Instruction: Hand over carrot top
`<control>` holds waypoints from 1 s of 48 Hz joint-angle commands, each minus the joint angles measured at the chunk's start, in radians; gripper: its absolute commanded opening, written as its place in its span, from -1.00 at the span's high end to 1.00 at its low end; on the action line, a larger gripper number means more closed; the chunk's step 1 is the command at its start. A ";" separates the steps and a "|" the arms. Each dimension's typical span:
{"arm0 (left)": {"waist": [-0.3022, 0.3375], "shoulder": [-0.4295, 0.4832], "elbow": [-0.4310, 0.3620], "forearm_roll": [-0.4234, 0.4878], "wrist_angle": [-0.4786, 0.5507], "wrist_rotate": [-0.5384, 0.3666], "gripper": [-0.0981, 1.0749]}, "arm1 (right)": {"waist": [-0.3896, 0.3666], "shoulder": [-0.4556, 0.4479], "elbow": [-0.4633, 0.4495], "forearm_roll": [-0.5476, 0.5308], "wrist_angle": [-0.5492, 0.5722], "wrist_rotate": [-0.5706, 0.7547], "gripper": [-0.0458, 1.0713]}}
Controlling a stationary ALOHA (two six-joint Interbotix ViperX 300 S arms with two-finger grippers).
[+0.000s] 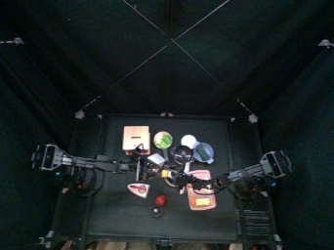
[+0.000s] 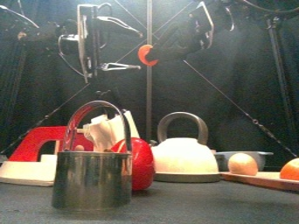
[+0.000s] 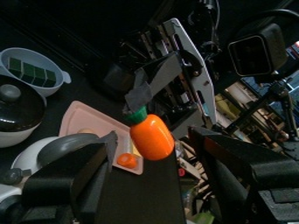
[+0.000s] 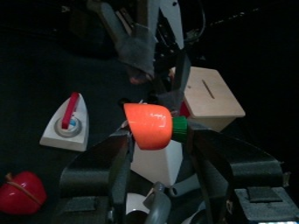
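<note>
The carrot top [image 4: 152, 123], an orange stub with a green end, is held up in the air, and my right gripper [image 4: 159, 133] is shut on it. In the left wrist view the carrot top [image 3: 151, 137] hangs from the right arm's black fingers [image 3: 149, 80]. My left gripper [image 3: 152, 150] is open wide, with one jaw on each side of the carrot, apart from it. From the front, the carrot top [image 2: 147, 54] shows high above the table between the two arms. Seen from above, both arms meet over the table's middle [image 1: 162, 164].
Below stand a metal cup [image 2: 91, 179], a red apple [image 2: 139, 163], a white kettle [image 2: 184, 154], a red and white iron [image 2: 33, 154] and a board [image 2: 260, 180] with round foods. A slotted box [image 4: 212, 93] and a green bowl [image 3: 31, 70] lie farther back.
</note>
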 commanded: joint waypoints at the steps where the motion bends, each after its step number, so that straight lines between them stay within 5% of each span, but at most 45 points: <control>1: 0.002 0.026 -0.049 -0.002 -0.011 0.002 -0.83 | -0.002 -0.009 -0.034 -0.009 0.005 0.002 -0.37; 48: -0.021 0.094 -0.078 -0.097 -0.011 -0.005 -0.82 | -0.006 0.008 -0.029 -0.005 0.048 0.002 -0.37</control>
